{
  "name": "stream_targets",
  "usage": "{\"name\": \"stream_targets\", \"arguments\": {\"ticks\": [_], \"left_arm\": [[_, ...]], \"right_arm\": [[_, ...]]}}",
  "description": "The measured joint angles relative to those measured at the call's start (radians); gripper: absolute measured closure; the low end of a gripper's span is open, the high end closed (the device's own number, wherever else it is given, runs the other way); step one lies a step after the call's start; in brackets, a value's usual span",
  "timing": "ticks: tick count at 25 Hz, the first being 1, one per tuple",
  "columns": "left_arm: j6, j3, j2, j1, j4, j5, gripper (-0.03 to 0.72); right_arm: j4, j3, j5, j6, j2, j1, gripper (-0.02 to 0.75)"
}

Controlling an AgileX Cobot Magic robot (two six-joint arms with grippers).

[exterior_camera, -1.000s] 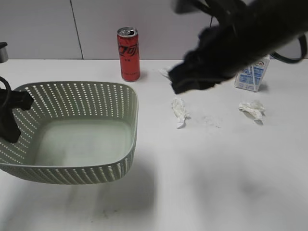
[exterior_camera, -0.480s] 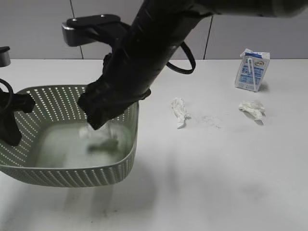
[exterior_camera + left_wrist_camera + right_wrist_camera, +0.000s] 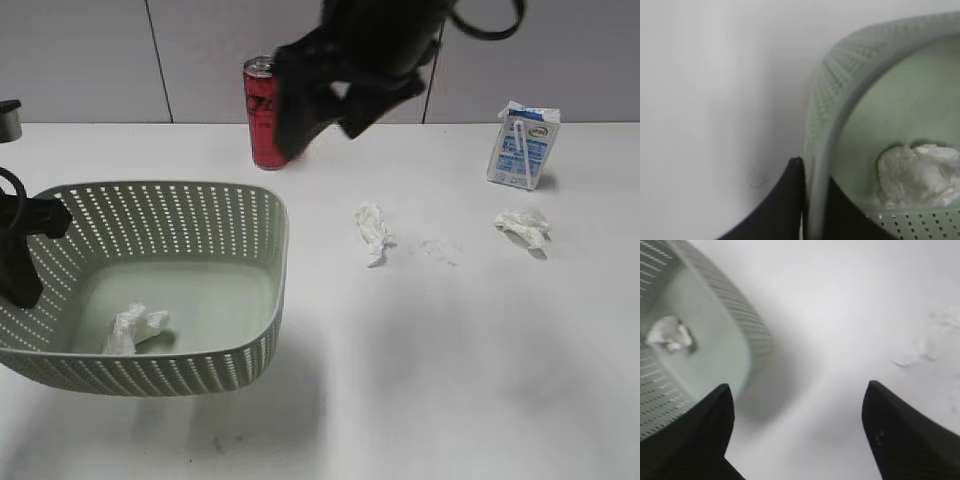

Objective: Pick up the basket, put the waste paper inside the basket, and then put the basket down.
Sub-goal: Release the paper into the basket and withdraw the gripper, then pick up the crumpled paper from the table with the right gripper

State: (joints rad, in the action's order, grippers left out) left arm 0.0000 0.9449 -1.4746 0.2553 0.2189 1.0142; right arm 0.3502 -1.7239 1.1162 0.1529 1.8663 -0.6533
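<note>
The pale green basket [image 3: 200, 212] is held tilted a little above the table, with its shadow beneath it. My left gripper [image 3: 22, 250] is shut on its left rim, which also shows in the left wrist view, where the gripper [image 3: 812, 175] clamps the basket's rim [image 3: 822, 115]. One waste paper wad [image 3: 133, 328] lies inside the basket; it also shows in the left wrist view [image 3: 917, 172] and in the right wrist view [image 3: 670, 334]. Two more wads, one [image 3: 373, 233] and another [image 3: 523, 227], lie on the table to the right. My right gripper [image 3: 320, 125] is open and empty, high above the table behind the basket [image 3: 735, 315]; its jaws [image 3: 797, 390] stand wide apart.
A red drink can [image 3: 262, 112] stands at the back, partly hidden by my right gripper. A blue-and-white drink carton [image 3: 524, 146] stands at the back right. A wall runs behind the table.
My right arm swung over the basket, let a wad go into it, and has pulled up and back to the right. The basket, empty before, now holds one wad. The left gripper has kept still.
</note>
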Motion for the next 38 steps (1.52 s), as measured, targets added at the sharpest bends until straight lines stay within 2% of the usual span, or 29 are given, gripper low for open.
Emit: {"name": "stream_targets", "arguments": {"ticks": [3, 6, 10, 14, 17, 21, 29, 32, 35, 37, 38], "left_arm": [[0.000, 0.000, 0.000, 0.000, 0.000, 0.002, 0.683], [0.000, 0.000, 0.000, 0.000, 0.000, 0.002, 0.683], [0.000, 0.000, 0.000, 0.000, 0.001, 0.001, 0.683], [0.000, 0.000, 0.000, 0.000, 0.001, 0.001, 0.683], [0.000, 0.000, 0.000, 0.000, 0.001, 0.001, 0.683], [0.000, 0.000, 0.000, 0.000, 0.003, -0.001, 0.683], [0.000, 0.000, 0.000, 0.000, 0.007, -0.001, 0.683], [0.000, 0.000, 0.000, 0.000, 0.009, -0.004, 0.683], [0.000, 0.000, 0.000, 0.000, 0.013, -0.005, 0.683], [0.000, 0.000, 0.000, 0.000, 0.014, -0.006, 0.683], [0.000, 0.000, 0.000, 0.000, 0.014, -0.006, 0.683]], "right_arm": [[-0.057, 0.007, 0.061, -0.008, -0.011, 0.122, 0.149], [-0.165, 0.054, 0.049, -0.031, -0.008, 0.234, 0.160], [-0.295, 0.135, -0.045, -0.117, 0.034, 0.364, 0.164], [-0.325, 0.178, -0.160, -0.210, 0.102, 0.467, 0.166], [-0.328, 0.181, -0.237, -0.246, 0.167, 0.503, 0.165], [-0.329, 0.183, -0.314, -0.253, 0.248, 0.508, 0.167], [-0.359, 0.183, -0.340, -0.255, 0.355, 0.508, 0.179], [-0.361, 0.183, -0.325, -0.272, 0.358, 0.508, 0.264], [-0.362, 0.183, -0.315, -0.275, 0.358, 0.508, 0.473], [-0.362, 0.183, -0.308, -0.275, 0.350, 0.508, 0.644], [-0.362, 0.183, -0.306, -0.277, 0.340, 0.506, 0.686]]}}
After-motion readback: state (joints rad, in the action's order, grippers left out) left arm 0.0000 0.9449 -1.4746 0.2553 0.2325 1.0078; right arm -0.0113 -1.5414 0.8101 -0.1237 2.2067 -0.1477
